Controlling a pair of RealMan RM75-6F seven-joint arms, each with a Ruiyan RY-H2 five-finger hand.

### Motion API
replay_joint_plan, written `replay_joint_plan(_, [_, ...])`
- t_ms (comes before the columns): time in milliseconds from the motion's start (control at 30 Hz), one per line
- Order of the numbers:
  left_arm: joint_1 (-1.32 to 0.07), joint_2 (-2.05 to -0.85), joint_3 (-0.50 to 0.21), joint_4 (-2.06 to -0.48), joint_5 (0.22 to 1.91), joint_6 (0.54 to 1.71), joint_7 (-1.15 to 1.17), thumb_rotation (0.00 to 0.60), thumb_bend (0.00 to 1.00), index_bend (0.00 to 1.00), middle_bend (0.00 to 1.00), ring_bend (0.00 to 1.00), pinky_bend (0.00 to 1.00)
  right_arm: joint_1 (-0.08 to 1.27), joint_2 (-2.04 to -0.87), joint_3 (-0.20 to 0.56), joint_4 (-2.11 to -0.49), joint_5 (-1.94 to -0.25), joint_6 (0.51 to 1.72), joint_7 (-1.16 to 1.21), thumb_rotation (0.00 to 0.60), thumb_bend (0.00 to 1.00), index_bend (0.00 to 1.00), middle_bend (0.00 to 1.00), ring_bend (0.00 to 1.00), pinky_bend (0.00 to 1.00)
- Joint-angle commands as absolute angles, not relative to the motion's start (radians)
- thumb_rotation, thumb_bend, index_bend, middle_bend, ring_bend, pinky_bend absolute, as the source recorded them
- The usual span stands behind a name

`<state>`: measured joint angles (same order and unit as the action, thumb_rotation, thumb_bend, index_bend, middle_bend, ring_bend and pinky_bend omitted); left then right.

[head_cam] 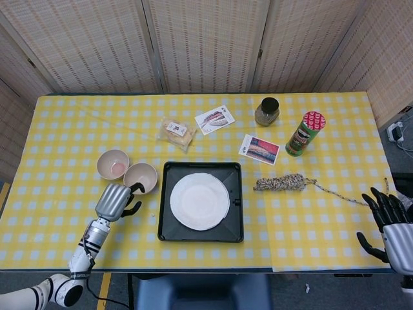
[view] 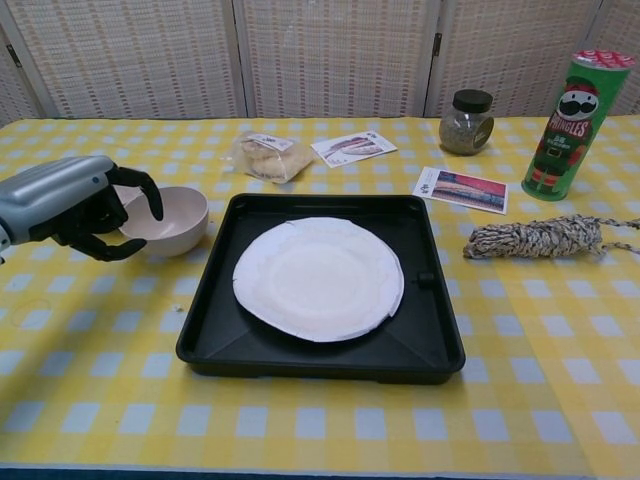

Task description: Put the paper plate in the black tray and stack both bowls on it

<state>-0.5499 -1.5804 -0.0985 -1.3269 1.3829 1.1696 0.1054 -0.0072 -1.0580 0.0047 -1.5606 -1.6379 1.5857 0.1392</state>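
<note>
The white paper plate [head_cam: 199,201] [view: 318,278] lies flat inside the black tray [head_cam: 235,223] [view: 432,332] at the table's front centre. Two pale bowls stand side by side left of the tray, the nearer bowl [head_cam: 141,177] [view: 172,217] and the farther bowl [head_cam: 113,164]. My left hand [head_cam: 116,201] [view: 78,205] hovers just left of and in front of the nearer bowl, fingers curved and apart, holding nothing. In the chest view it hides most of the farther bowl. My right hand [head_cam: 390,229] hangs at the table's front right corner, fingers spread and empty.
A Pringles can [head_cam: 305,132] [view: 565,125], a dark jar [head_cam: 266,111] [view: 467,121] and a coil of rope [head_cam: 284,183] [view: 535,237] lie right of the tray. Behind it lie a snack packet [head_cam: 177,132] [view: 266,156] and two picture cards [head_cam: 215,119] [head_cam: 259,149].
</note>
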Motion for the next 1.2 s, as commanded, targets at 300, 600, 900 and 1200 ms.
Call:
replay_joint_plan(300, [-0.567,-1.636,-0.115,-1.239,1.369,1.143,0.127,0.600,0.41,0.46,1.00,1.00,1.00,-0.004,-1.058,0.010,-1.561,-1.621,1.578,0.137,0.600,0.38,0.00,0.00,0.00,0.00])
replay_joint_plan(600, [-0.585,-1.706,-0.120,-1.123,1.376,1.127,0.102,0.600,0.41,0.49,1.00,1.00,1.00,-0.001,-1.059,0.012,-1.561,-1.609,1.570,0.132,0.600,0.38,0.00,0.00,0.00,0.00])
replay_joint_plan(900, [-0.597,-1.756,-0.118,-1.016,1.401,1.132,0.046,0.600,0.42,0.59,1.00,1.00,1.00,0.001,-1.060,0.015,-1.560,-1.596,1.562,0.129,0.600,0.38,0.00,0.00,0.00,0.00])
replay_joint_plan(1200, [-0.598,-1.797,-0.113,-0.930,1.440,1.176,-0.007,0.600,0.46,0.63,1.00,1.00,1.00,0.004,-1.061,0.016,-1.562,-1.590,1.552,0.121,0.600,0.38,0.00,0.00,0.00,0.00])
